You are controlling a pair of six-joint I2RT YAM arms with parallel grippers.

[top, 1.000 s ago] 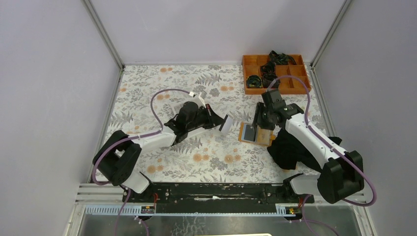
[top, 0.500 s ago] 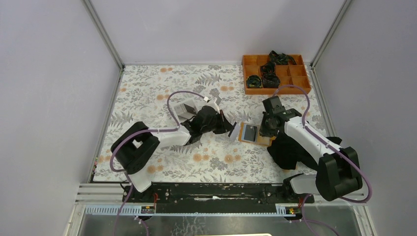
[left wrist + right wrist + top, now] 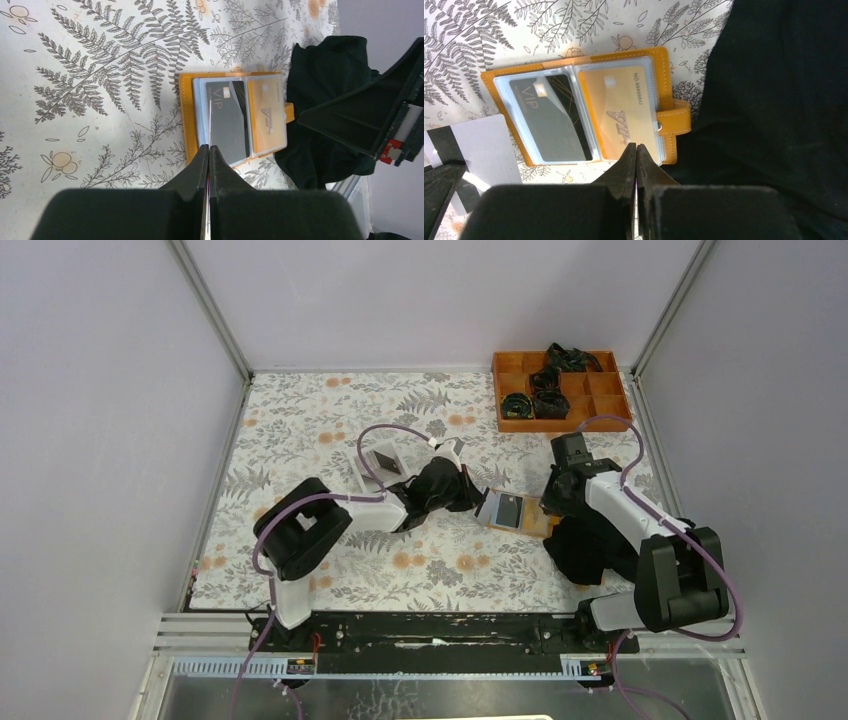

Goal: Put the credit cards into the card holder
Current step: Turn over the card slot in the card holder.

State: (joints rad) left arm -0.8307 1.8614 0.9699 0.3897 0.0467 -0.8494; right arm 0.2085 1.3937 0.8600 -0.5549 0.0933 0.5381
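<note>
Currently left jaws grip grey card [image 3: 489, 145] at edge of unfolded card holder [image 3: 517, 511]. Right jaws clenched empty near its clasp [image 3: 674, 118].

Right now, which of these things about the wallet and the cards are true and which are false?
1. The card holder lies open. True.
2. Both its sleeves are empty. False: a dark card and a gold card sit inside.
3. The left gripper pinches a pale grey card. True.
4. The right gripper is wide open. False: its jaws are shut.
</note>
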